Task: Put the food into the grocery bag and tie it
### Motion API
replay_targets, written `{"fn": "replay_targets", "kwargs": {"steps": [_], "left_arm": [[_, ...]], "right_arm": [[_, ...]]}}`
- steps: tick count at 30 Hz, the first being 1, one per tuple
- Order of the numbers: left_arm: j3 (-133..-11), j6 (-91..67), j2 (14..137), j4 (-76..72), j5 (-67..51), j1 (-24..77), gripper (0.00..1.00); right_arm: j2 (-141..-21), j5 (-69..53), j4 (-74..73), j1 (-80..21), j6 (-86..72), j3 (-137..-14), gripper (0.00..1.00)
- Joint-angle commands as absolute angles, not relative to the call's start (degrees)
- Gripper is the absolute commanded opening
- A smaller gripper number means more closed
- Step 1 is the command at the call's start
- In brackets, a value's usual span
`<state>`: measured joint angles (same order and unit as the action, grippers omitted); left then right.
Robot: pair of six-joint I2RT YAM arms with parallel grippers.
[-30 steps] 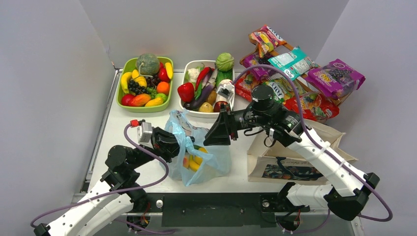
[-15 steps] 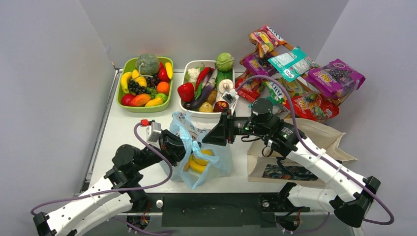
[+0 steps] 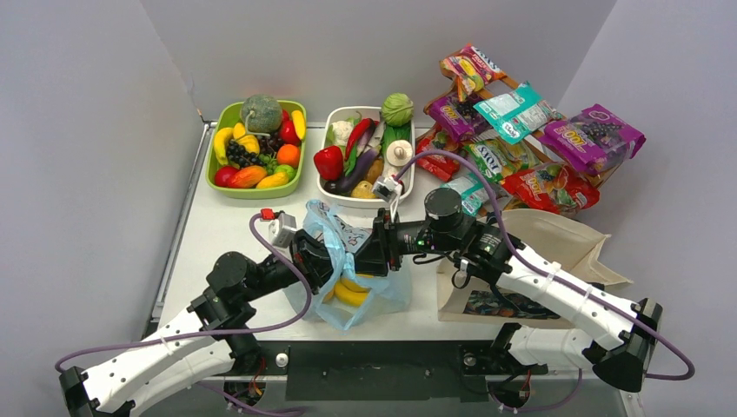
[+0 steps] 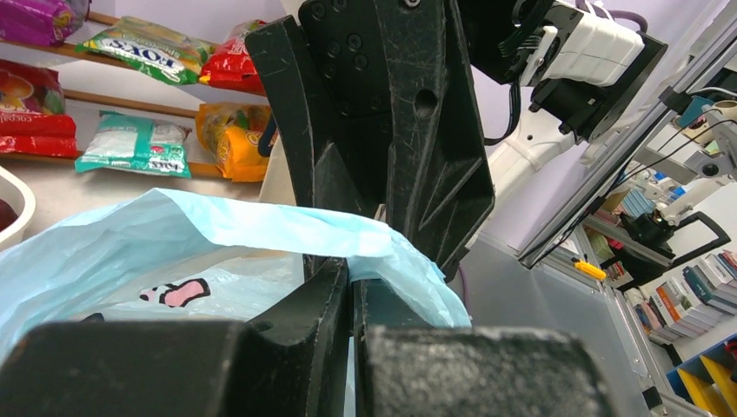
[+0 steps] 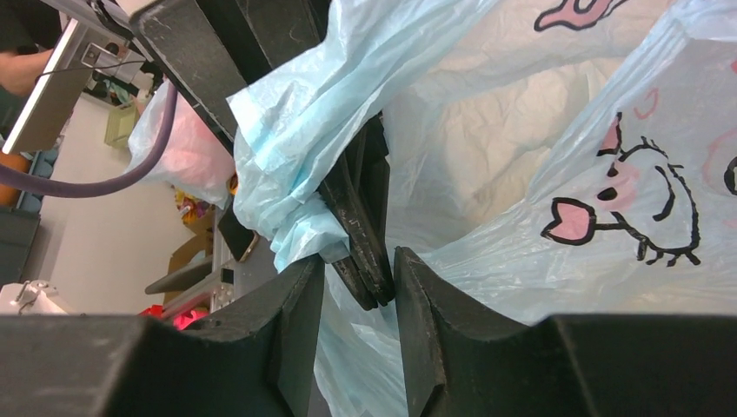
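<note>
Top view first: the grocery bag (image 3: 387, 291) sits at the near middle of the table (image 3: 226, 228), mouth up, with yellow toy bananas (image 3: 350, 293) showing inside. The left gripper (image 3: 335, 261) and right gripper (image 3: 363, 254) meet tip to tip over the bag's rim. Behind them are a green tray (image 3: 211, 174) of toy fruit (image 3: 252, 156), a white tray (image 3: 348, 201) of toy vegetables (image 3: 361, 152), and snack packets (image 3: 521, 130) at the back right. A beige tote (image 3: 556, 239) stands upright just beside the bag.

Left wrist now: the left jaws are pinched almost together, a fold of blue plastic draped across their tips. The right gripper's black body looms just above.

Right wrist, and here's the clear look: the left fingers (image 5: 361, 217) are clamped on a bunched strip of the bag's rim. The right fingers (image 5: 291, 321) are parted, straddling those tips without gripping anything. A pink cartoon print (image 5: 626, 208) shows on the bag wall.
</note>
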<state>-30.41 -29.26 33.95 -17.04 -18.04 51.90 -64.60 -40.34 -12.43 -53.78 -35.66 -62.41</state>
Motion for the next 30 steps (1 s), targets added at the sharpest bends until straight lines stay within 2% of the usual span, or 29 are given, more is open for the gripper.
{"fn": "replay_targets", "kwargs": {"steps": [1, 16, 23, 27, 30], "left_arm": [[-33.33, -29.91, 33.66, -17.42, -16.48, 52.3, 0.0], [-34.41, -29.61, 33.84, -16.33, -14.97, 52.38, 0.0], [-36.09, -26.43, 34.27, -13.25, -13.68, 52.38, 0.0], [-36.41, -26.03, 34.23, -13.06, -13.63, 52.38, 0.0], [-36.25, -25.94, 34.07, -13.1, -13.51, 52.38, 0.0]], "right_arm": [[-63.79, -41.9, -6.95, -54.34, -36.09, -59.94, 0.32], [-64.75, -43.31, 2.01, -55.07, -40.22, -53.96, 0.33], [-61.86, -39.42, -11.42, -54.54, -33.85, -58.83, 0.57], [-59.63, -37.02, -17.8, -52.41, -31.64, -62.22, 0.64], [-58.49, -36.29, -21.46, -50.42, -30.65, -64.64, 0.66]]}}
